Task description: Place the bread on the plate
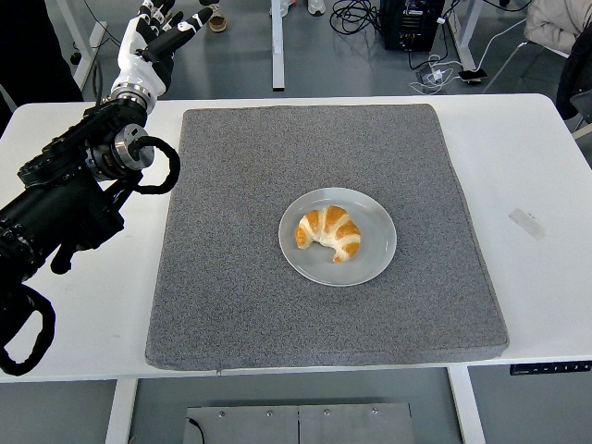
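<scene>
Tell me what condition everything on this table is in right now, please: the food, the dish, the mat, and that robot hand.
croissant: whole, lying on the plate.
plate: upright on the mat, holding the croissant.
grey mat: flat on the white table.
white table: bare apart from the mat and a small label.
left robot hand: raised past the table's far left corner, fingers spread, holding nothing.
Right robot hand: not in view.
</scene>
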Controlling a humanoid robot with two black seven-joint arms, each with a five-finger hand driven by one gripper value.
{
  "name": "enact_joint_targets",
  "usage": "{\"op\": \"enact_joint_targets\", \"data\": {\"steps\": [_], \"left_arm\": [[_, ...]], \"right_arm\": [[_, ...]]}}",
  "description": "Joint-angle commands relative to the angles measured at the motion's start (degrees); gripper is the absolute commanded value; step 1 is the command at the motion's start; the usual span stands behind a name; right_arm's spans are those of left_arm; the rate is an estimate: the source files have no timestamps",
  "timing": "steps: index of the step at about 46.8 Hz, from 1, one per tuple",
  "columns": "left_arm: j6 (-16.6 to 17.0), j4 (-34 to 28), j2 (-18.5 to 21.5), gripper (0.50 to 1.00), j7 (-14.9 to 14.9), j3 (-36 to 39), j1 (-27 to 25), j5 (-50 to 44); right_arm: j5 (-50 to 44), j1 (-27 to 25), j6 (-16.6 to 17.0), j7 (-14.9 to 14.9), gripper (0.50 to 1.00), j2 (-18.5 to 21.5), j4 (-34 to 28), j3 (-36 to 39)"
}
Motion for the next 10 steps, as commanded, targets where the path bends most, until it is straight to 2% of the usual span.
{"op": "enact_joint_targets", "data": {"steps": [1,10], "left_arm": [[-1.5,0.2,0.0,0.972,0.0,-1.3,0.7,-1.4],[-2.0,1.6,-1.0,0.972,0.2,-1.6,0.9,-1.6]], "right_arm": [[0.0,0.0,0.0,0.0,1.000,0.0,0.0,0.0],[0.0,0.1,0.0,0.0,1.000,0.0,0.0,0.0]]}}
